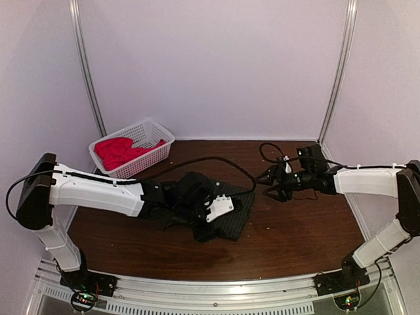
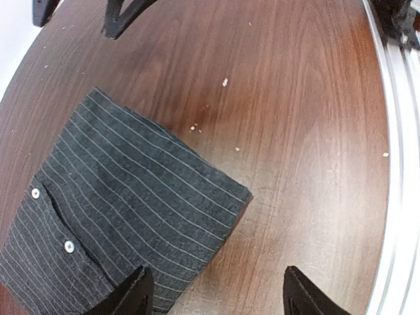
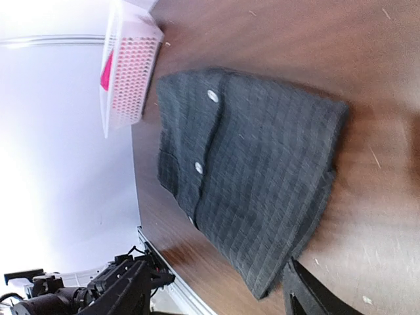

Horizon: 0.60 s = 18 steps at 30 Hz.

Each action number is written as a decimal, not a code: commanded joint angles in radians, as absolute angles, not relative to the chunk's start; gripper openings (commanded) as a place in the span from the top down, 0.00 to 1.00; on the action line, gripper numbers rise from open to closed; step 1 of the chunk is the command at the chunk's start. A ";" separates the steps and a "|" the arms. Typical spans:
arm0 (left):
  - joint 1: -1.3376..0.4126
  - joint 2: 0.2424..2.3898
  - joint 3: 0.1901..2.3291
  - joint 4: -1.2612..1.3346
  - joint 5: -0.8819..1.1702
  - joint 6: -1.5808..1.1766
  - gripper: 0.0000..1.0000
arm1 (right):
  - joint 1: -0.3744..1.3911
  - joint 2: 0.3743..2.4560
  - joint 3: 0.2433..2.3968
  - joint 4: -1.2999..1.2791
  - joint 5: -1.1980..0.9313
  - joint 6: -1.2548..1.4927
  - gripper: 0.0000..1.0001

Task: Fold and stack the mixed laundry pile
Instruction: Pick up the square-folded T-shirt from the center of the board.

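Observation:
A dark charcoal pinstriped shirt (image 1: 231,211) lies folded flat at the middle of the brown table, its buttons showing in the left wrist view (image 2: 131,203) and the right wrist view (image 3: 256,177). My left gripper (image 1: 207,226) (image 2: 220,298) is open over the shirt's near edge. One finger is above the cloth, the other above bare wood, and nothing is between them. My right gripper (image 1: 275,190) (image 3: 216,292) is open and empty, just right of the shirt and apart from it. The red-pink T-shirt (image 1: 118,152) (image 3: 105,72) lies bunched in the basket.
A white lattice basket (image 1: 157,131) (image 3: 131,72) stands at the back left of the table (image 1: 295,230). A black cable (image 1: 216,159) loops over the table behind the shirt. A metal rail (image 1: 216,289) (image 2: 400,164) runs along the near edge. White walls enclose the other sides.

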State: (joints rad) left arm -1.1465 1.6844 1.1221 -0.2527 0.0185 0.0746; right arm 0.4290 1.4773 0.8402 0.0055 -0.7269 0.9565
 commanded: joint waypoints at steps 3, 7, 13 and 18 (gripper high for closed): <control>-1.217 1.805 1.157 -0.186 -0.123 0.316 0.32 | 0.436 1.328 0.568 0.159 -0.613 1.183 0.24; -1.220 1.887 1.198 -0.164 -0.128 0.369 0.33 | 0.436 1.272 0.482 0.193 -0.592 1.239 0.20; -1.235 2.005 1.257 -0.166 -0.141 0.434 0.43 | 0.439 1.283 0.418 0.257 -0.592 1.299 0.18; -1.234 2.042 1.288 -0.133 -0.147 0.392 0.67 | 0.467 1.350 0.407 0.335 -0.608 1.330 0.15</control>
